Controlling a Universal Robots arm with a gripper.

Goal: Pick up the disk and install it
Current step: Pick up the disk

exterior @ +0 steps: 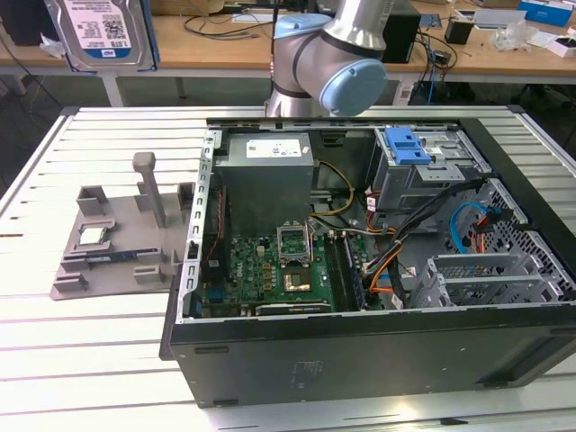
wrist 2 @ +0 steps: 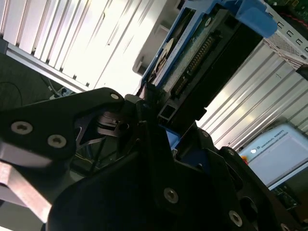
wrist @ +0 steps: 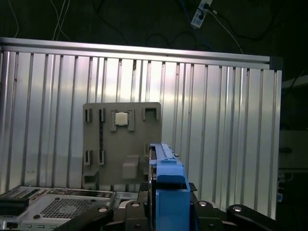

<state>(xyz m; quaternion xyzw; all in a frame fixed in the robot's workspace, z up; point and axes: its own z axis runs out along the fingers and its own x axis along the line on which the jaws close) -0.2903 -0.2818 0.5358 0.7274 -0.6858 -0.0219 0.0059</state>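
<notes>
The disk (exterior: 99,31), a silver hard drive with a blue-and-white label in a blue carrier frame, hangs high above the table at the exterior view's far left. In the second wrist view my gripper (wrist 2: 159,115) is shut on the disk (wrist 2: 192,53), its black fingers (wrist 2: 144,103) clamping the carrier's end. The first wrist view sees the disk (wrist: 166,168) edge-on, standing up out of my gripper (wrist: 166,204) above the slatted table.
The open computer case (exterior: 360,346) lies on the table, with a blue bracket (exterior: 409,144) on top of its drive cage at the exterior view's right. A grey fixture plate (exterior: 117,243) holding a small square chip (exterior: 93,236) sits left of the case.
</notes>
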